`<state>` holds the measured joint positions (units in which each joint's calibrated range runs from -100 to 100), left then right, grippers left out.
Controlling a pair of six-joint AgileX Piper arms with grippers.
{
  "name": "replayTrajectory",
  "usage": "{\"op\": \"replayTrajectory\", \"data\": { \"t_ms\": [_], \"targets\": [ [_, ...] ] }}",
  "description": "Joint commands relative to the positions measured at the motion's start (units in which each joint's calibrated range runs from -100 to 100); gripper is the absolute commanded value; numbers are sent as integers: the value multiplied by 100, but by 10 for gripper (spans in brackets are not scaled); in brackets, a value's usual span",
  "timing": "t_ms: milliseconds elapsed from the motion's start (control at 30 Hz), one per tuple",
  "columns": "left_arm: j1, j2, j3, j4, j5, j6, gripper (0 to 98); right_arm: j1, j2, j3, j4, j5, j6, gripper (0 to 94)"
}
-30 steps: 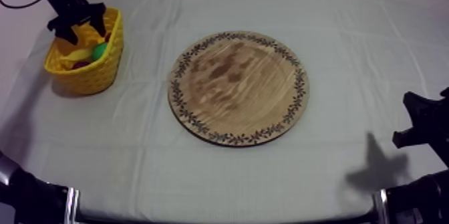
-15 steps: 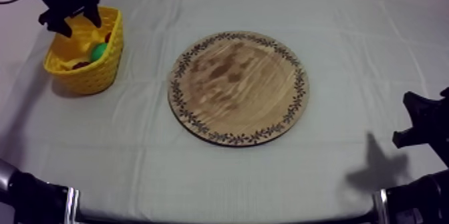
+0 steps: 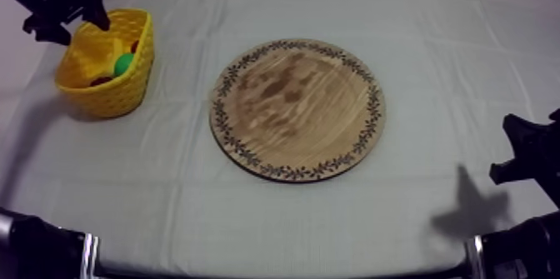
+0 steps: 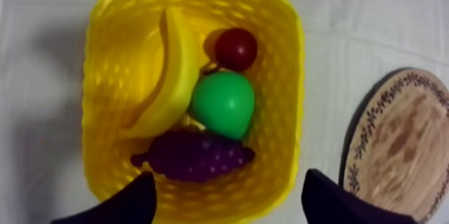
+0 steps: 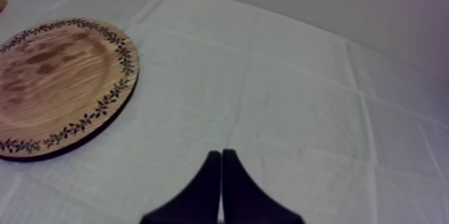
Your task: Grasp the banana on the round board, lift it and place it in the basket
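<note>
My left pincer (image 3: 75, 28) hangs above the far rim of the yellow basket (image 3: 125, 91), which stands at the left side of the desk (image 3: 250, 224). Its two black fingers are spread wide with nothing between them. Seen from the left wrist, they frame the near edge of the basket.

The banana (image 4: 170, 73) lies inside the basket, curved along one wall. Just beside it is the green pear (image 4: 224, 103), touching its outer curve. The small red fruit (image 4: 235, 48) sits beyond the pear, against the banana's upper part. The bunch of grapes (image 4: 197, 154) lies across the basket floor, below the pear and at the banana's lower tip.

The round wooden board (image 3: 296, 107) with its patterned rim rests in the middle of the desk, well apart from the basket, and its surface is bare wood.

My right pincer (image 5: 220, 156) sits low at the right side of the desk, over the plain cloth and apart from the board. Its fingers lie pressed together in a narrow wedge, gripping nothing.
</note>
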<state>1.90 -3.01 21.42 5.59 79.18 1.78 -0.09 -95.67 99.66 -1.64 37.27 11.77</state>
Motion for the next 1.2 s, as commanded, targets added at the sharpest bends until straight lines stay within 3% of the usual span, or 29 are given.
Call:
{"op": "replayTrajectory", "data": {
  "t_ms": [0,267,433,733,967,1167],
  "targets": [
    [27,-593,495,6,-272,-43,776,1,0,1,0,6,2,3],
    [193,-2177,1980,-98,-1522,-208,623,1,0,1,0,6,2,3],
    [441,-3311,2998,-378,-2393,-88,568,1,0,1,0,6,2,3],
    [376,-5240,4719,-481,-3559,-49,456,1,0,1,0,6,2,3],
    [310,-6717,6054,-642,-4030,315,359,1,0,1,0,6,2,3],
    [277,-7733,6758,-818,-3755,626,310,1,0,1,0,6,2,3]
  ]
}}
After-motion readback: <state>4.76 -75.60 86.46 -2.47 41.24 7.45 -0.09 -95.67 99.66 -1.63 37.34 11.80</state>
